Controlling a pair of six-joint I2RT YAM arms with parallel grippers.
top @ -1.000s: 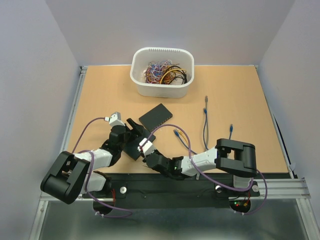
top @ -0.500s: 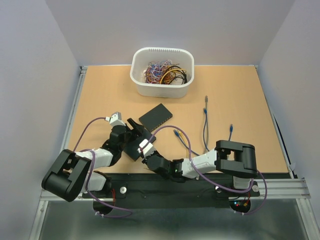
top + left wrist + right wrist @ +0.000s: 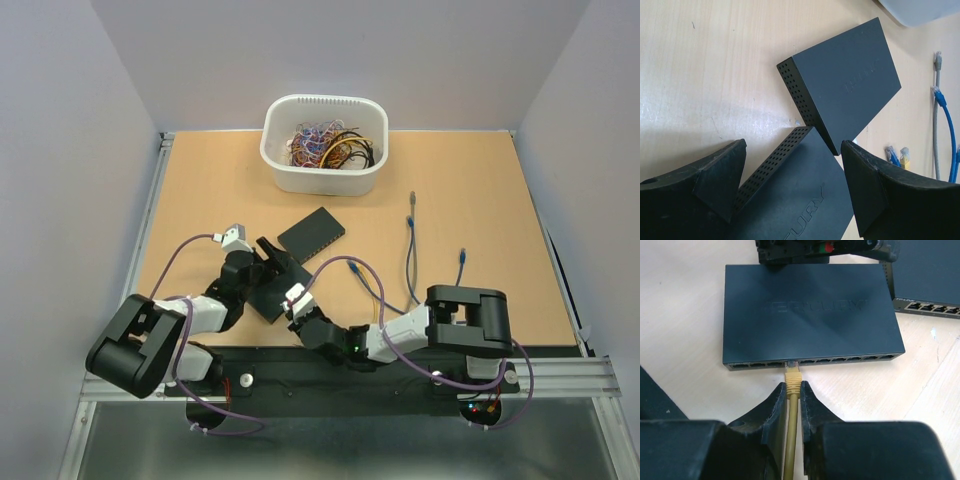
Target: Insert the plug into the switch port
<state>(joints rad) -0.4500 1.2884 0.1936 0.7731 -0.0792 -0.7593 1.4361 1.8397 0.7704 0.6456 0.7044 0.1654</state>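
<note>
The left hand (image 3: 794,150), on a folded arm, stood spread wide astride the rear corner of the switch (image 3: 812,315), which lay by the worktop's (image 3: 200,190) near edge, left of centre. Light and likely to slide, it probably needed that bracing. The yellow plug (image 3: 792,376), small and rigid on a limp cable, sat nose-first at a front port. The right hand (image 3: 792,390) pinched it just behind the head, sensibly, with its arm stretched low along the near edge.

Matt plastic switch (image 3: 812,315); smooth plastic plug (image 3: 792,376); faintly glossy wood-grain table (image 3: 682,335).
</note>
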